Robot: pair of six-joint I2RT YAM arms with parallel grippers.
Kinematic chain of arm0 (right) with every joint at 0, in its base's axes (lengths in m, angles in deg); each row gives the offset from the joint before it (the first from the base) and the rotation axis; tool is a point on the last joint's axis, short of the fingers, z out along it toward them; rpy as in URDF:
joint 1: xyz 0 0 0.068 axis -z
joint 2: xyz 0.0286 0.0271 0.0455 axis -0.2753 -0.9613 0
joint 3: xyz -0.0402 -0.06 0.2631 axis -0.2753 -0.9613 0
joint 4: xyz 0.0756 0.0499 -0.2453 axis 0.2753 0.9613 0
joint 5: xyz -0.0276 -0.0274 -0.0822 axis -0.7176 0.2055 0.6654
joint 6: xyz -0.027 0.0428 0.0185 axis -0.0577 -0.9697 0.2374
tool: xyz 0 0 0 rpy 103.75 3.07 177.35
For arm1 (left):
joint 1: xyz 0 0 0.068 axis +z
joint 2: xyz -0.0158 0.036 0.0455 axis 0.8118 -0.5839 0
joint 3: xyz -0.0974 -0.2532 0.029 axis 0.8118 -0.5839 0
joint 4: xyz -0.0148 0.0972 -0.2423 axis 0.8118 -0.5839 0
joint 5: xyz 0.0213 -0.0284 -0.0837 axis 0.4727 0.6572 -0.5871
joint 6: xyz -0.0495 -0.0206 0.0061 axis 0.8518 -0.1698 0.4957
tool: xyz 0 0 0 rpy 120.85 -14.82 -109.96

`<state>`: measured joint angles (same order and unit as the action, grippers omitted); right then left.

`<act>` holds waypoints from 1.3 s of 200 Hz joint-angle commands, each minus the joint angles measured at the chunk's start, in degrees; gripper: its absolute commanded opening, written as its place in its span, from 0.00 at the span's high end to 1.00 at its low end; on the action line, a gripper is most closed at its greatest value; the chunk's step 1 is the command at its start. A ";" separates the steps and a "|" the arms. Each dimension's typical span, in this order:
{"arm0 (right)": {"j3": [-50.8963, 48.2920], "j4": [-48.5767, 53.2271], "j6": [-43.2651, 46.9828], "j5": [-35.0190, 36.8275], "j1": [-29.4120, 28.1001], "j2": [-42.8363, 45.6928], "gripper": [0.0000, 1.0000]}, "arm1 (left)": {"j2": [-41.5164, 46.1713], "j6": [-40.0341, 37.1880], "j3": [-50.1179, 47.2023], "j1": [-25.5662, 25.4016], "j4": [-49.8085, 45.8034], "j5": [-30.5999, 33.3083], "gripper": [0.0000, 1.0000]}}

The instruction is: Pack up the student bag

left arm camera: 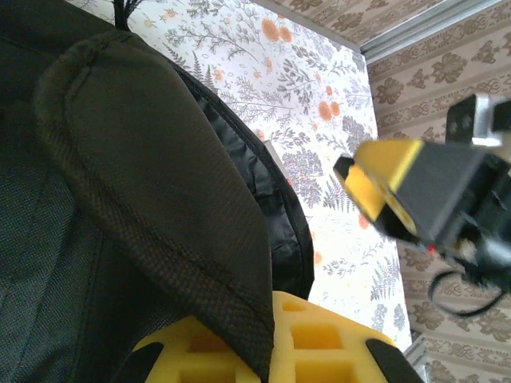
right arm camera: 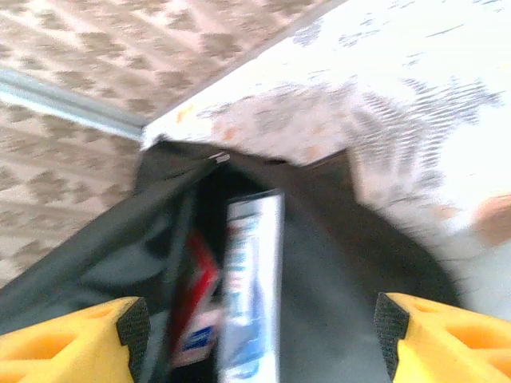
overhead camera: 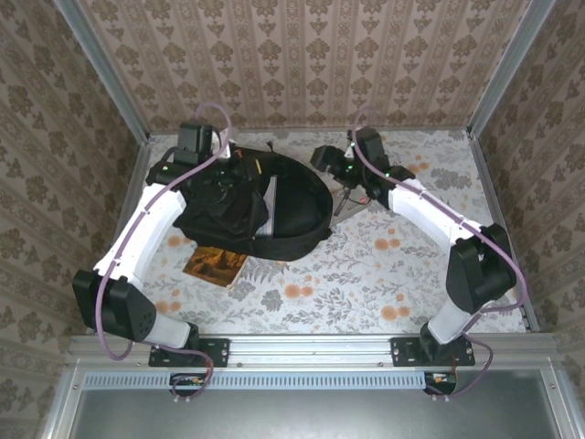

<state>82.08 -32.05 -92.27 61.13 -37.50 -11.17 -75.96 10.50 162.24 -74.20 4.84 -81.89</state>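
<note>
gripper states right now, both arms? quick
Left gripper: shut, pinching a flap of the large black soft fabric backpack.
Right gripper: open, holding nothing, facing the backpack's open mouth.

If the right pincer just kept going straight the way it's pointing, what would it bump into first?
Most likely the white-and-blue book standing in the open student bag, dead ahead between the fingers of the open right pincer. The picture is blurred, so depth is uncertain.
</note>
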 commanded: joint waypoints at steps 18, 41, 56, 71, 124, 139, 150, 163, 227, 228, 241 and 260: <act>11.86 10.58 12.39 -2.24 4.75 -13.23 0.23 | 3.32 -3.03 -2.21 -0.38 3.55 3.18 1.00; 20.76 14.43 16.29 -5.88 6.56 -22.34 0.23 | 3.45 -2.63 -3.84 -0.21 4.94 2.51 1.00; 28.68 19.60 18.40 -7.58 7.15 -28.71 0.23 | 3.18 -2.16 -4.51 -0.13 5.76 1.72 1.00; 34.71 24.46 20.09 -9.07 7.40 -33.85 0.23 | 2.98 -1.55 -4.95 0.08 6.42 1.03 1.00; 38.39 28.65 22.76 -9.11 8.15 -39.47 0.23 | 2.19 0.25 -5.76 1.01 8.29 -1.29 1.00; 38.04 29.56 23.48 -10.15 8.26 -39.61 0.23 | 2.19 0.49 -5.97 1.12 8.57 -1.55 1.00; 37.38 30.63 24.22 -9.94 8.26 -39.48 0.23 | 2.19 0.57 -6.06 1.16 8.64 -1.63 1.00; 35.45 30.96 24.91 -9.48 8.36 -38.47 0.23 | 2.35 0.55 -6.15 1.22 8.63 -1.54 1.00; 10.06 19.90 20.14 -11.10 9.95 -24.19 0.24 | 3.51 -0.13 -6.06 1.53 7.73 -0.19 1.00; 9.41 19.57 19.95 -11.20 9.93 -23.95 0.24 | 3.51 -0.13 -6.02 1.54 7.70 -0.17 1.00; 2.37 15.23 17.41 -12.27 9.89 -20.45 0.24 | 3.65 -0.18 -5.98 1.55 7.65 -0.15 1.00; -7.69 8.90 13.56 -13.26 9.89 -15.31 0.23 | 3.69 -0.14 -5.98 1.64 7.67 -0.06 1.00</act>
<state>84.68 -18.17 -72.53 50.38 -27.40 -31.93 -73.99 10.63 156.25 -73.26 11.64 -82.24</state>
